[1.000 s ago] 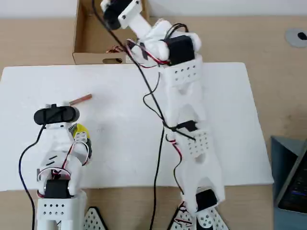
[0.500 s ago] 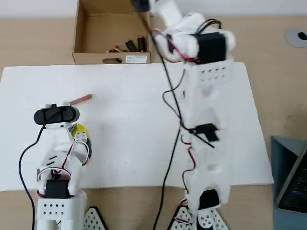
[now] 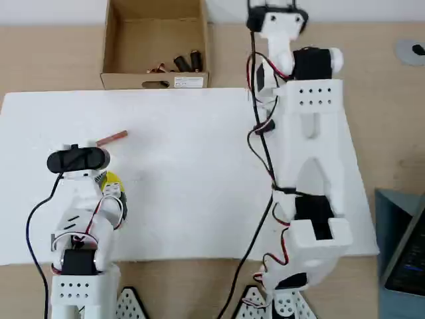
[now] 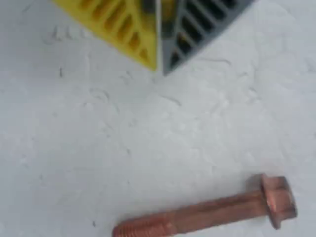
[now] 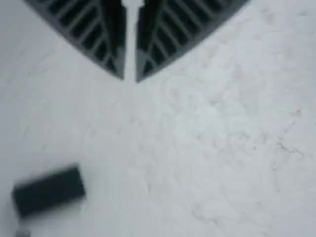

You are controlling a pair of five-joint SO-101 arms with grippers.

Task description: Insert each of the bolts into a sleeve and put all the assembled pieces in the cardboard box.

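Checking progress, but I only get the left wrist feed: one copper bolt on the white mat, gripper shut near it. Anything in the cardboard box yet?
Observer: Yes. In the high view the cardboard box holds a few dark and copper pieces, bunched against the wall nearest the arms.
Operator: Right arm carrying one?
Observer: No. The right gripper has its jaws a narrow gap apart with nothing between them.
Operator: Any sleeve left for the bolt?
Observer: Maybe. The right wrist view shows a dark block lying on the white mat, too blurred to call a sleeve.
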